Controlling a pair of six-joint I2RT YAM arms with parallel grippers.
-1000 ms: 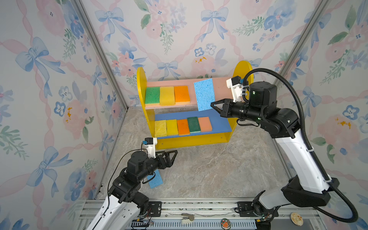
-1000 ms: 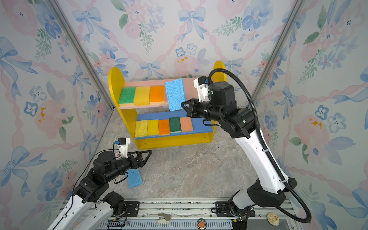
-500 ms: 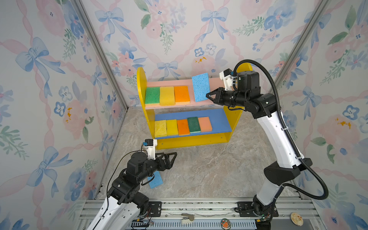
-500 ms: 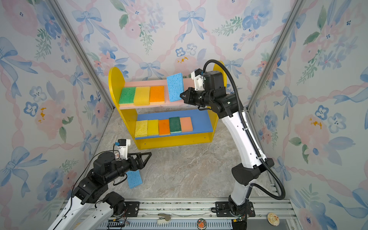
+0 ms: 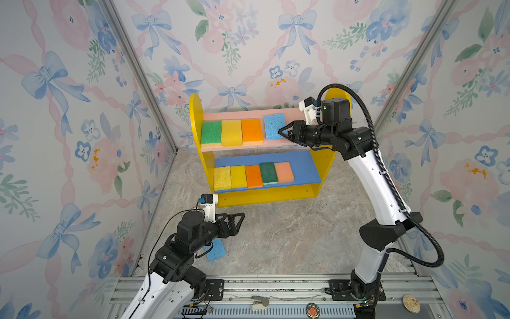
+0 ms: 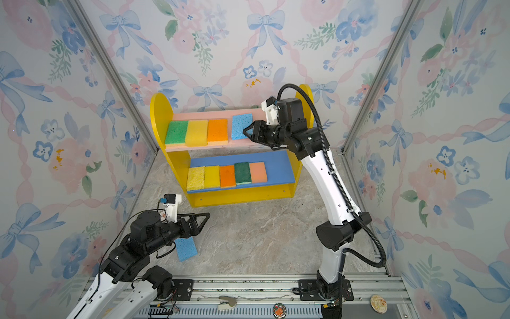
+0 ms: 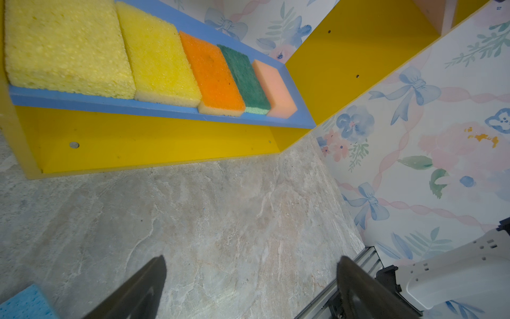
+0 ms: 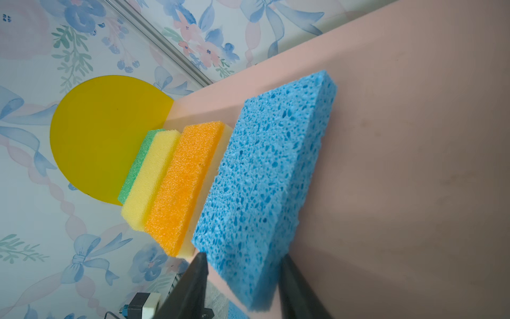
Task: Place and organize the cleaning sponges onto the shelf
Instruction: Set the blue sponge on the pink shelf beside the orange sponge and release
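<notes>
Right claw (image 8: 244,254) parted astride end of blue sponge (image 8: 265,171) on shelf (image 8: 400,165); orange sponge (image 8: 182,187) just beyond. Left claw (image 7: 251,258) wide apart, empty; floor sponge (image 7: 24,303) behind, below it.

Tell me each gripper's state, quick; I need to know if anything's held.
Left gripper: open, empty.
Right gripper: open, jaws astride the blue sponge on the pink board.

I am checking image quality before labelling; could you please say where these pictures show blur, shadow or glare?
Right wrist view: the light blue foam sponge is sharp and throws a soft shadow on the pink upper board, while the dark fingertips blur. Left wrist view: dark fingertips equally soft, the yellow wooden shelf crisp. In both top views: even light, no glare.
</notes>
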